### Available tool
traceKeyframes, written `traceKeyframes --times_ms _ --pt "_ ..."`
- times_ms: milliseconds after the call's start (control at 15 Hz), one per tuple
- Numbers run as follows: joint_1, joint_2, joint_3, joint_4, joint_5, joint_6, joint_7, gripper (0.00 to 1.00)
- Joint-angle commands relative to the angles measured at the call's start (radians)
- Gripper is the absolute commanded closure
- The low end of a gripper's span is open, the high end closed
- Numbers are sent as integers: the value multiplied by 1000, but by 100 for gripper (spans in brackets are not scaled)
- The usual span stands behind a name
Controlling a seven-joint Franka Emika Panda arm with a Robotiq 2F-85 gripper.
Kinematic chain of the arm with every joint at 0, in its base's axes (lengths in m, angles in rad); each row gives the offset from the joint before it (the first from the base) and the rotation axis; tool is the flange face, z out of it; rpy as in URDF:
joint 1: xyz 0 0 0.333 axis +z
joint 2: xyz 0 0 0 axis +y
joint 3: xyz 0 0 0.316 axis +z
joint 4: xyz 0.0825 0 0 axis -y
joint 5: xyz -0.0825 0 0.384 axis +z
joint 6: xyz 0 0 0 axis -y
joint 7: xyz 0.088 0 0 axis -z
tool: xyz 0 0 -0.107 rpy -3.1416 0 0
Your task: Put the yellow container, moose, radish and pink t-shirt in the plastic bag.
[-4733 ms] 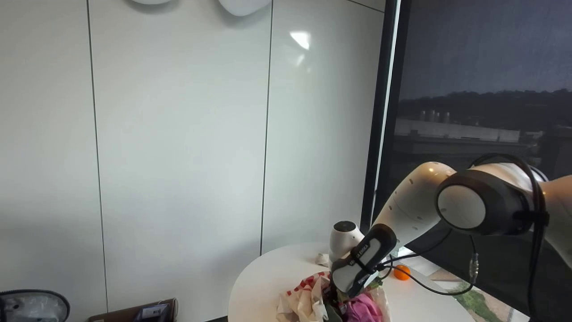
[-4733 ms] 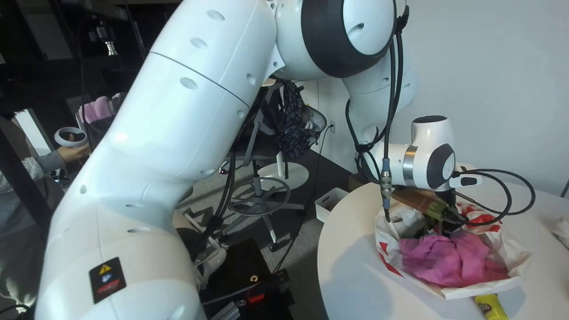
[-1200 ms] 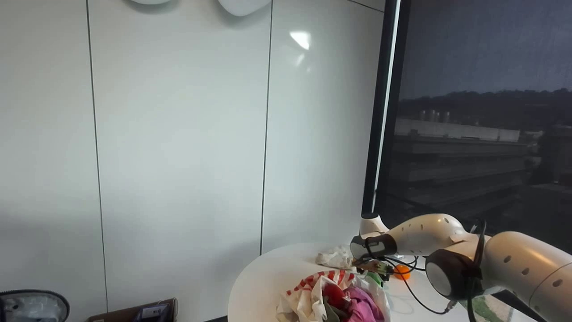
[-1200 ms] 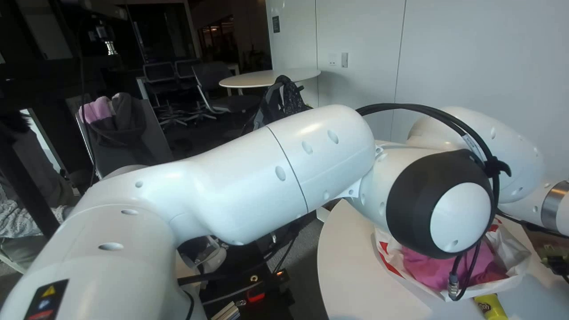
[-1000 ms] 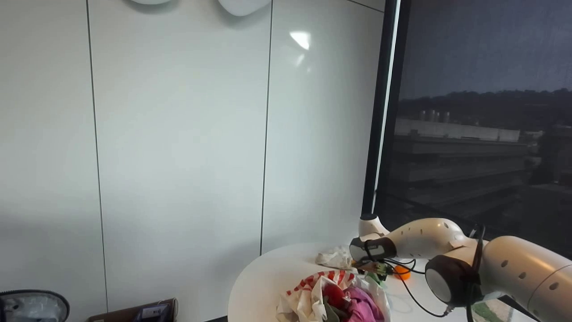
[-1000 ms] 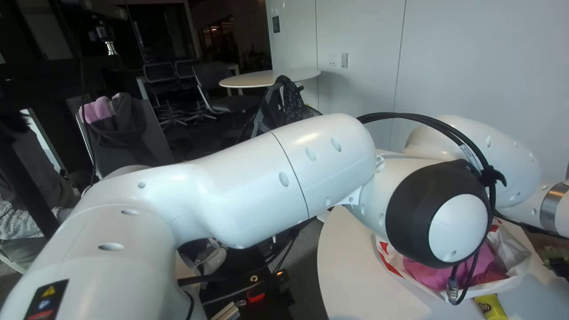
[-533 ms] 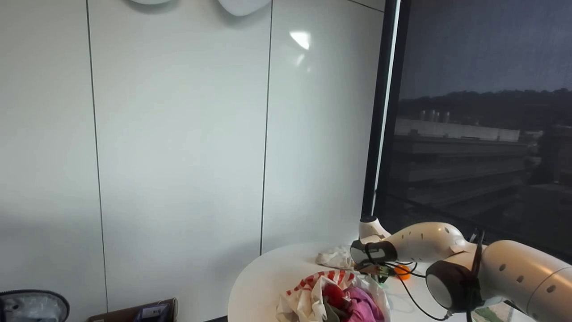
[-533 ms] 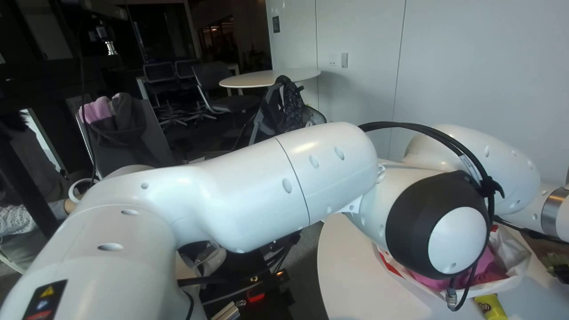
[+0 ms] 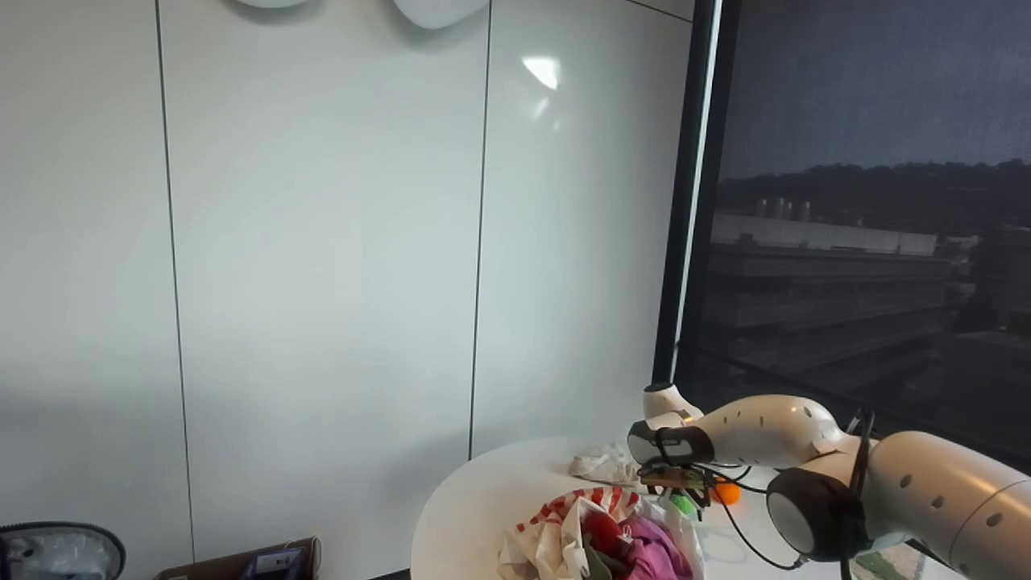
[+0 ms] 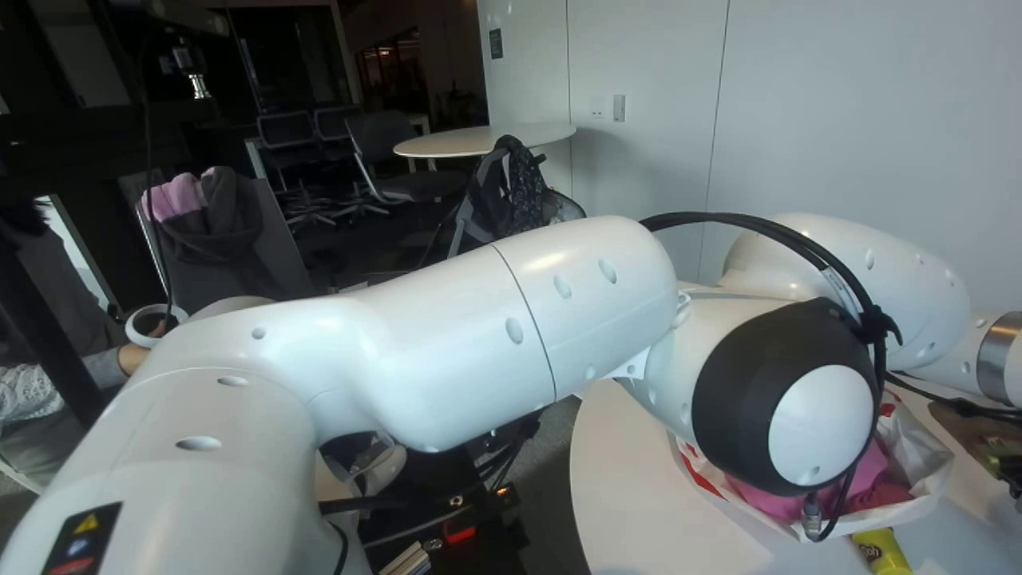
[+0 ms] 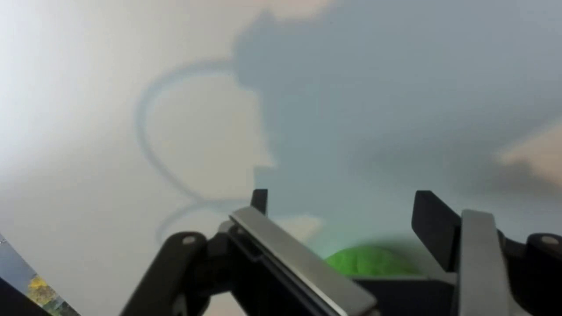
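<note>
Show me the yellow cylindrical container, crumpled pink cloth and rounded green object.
Yellow cylindrical container (image 10: 882, 553), in an exterior view: side wall.
Crumpled pink cloth (image 9: 654, 549), in an exterior view: visible folds.
Rounded green object (image 11: 368, 262), wrist view: exposed part.

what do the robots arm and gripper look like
The arm is glossy white with rounded segments, a black joint cover around a white disc, black cables looping along it, a silver band and a black label with a yellow triangle. The gripper is black, with grey strips on its fingers.

Bare tabletop (image 9: 461, 511) flanks the plastic bag (image 9: 556, 536); a green ball (image 11: 369, 262) obstructs near the claw (image 11: 342, 199)
</note>
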Motion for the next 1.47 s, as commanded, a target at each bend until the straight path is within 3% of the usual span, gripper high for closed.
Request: traceKeyframes --times_ms 0,467,1400 --pt "14 16 -41 61 -44 -2 12 0" --pt "-1 56 -91 117 -87 21 47 0" --pt "-56 105 -38 150 -30 216 18 0"
